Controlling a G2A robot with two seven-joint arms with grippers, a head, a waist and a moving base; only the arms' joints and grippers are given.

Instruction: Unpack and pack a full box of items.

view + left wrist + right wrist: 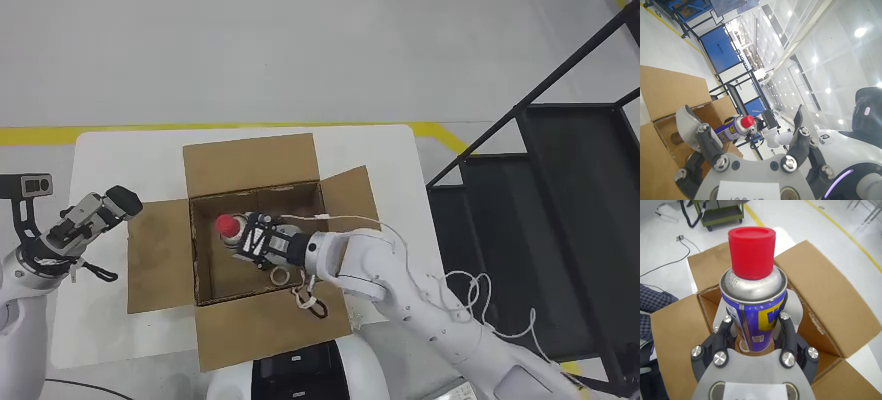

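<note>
While the right gripper (258, 240) has its fingers closed around the blue body of the spray can (753, 313), you've got that can over the open mouth of the cardboard box (250, 165), resting on nothing I can see. The red cap (752, 253) points out past the fingertips and toward the other arm, so the can is tilted, not upright. Gripping the body leaves the cap and shoulder free. That would suit either a lift clear of the walls or a handover, and I can't tell which from here. The flaps are folded outward, which gives you room. Your left gripper (118, 203) sits over the table (120, 150) just beside the box's flap on that side, fingers spread wide, holding nothing. I'd judge it's placed ready to receive. Low inside the box lies something round and brown (675, 138), too dim to name.
</note>
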